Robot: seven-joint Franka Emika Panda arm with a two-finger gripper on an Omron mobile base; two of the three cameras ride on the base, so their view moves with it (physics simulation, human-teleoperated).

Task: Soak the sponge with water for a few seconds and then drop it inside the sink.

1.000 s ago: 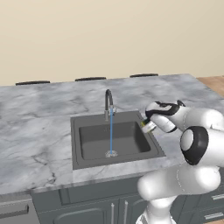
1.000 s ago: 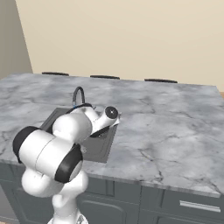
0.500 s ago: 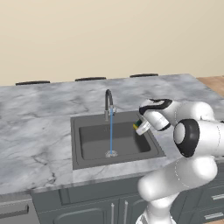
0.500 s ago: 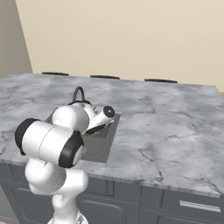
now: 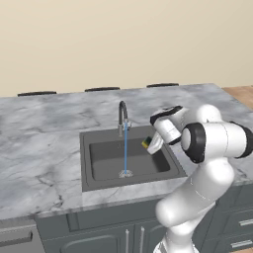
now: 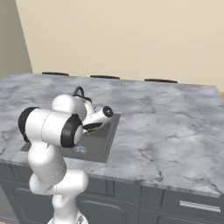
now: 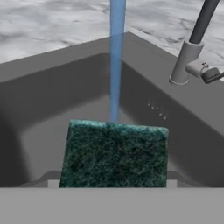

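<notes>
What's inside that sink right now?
In the sink, water runs from the faucet down to the drain. The gripper holds the sponge over the basin's right side. The floor beneath the sponge is hidden.

Rendered kitchen. Grey marble bench [image 5: 44,143] with a recessed dark grey sink [image 5: 94,148], gooseneck faucet [image 5: 121,114] running water [image 5: 125,153]. Grey cabinet fronts with drawer handles [image 6: 194,204] below. Dark stool tops [image 5: 101,89] line the far edge, so it's an island. Plain beige wall [image 5: 123,39] behind.
</notes>
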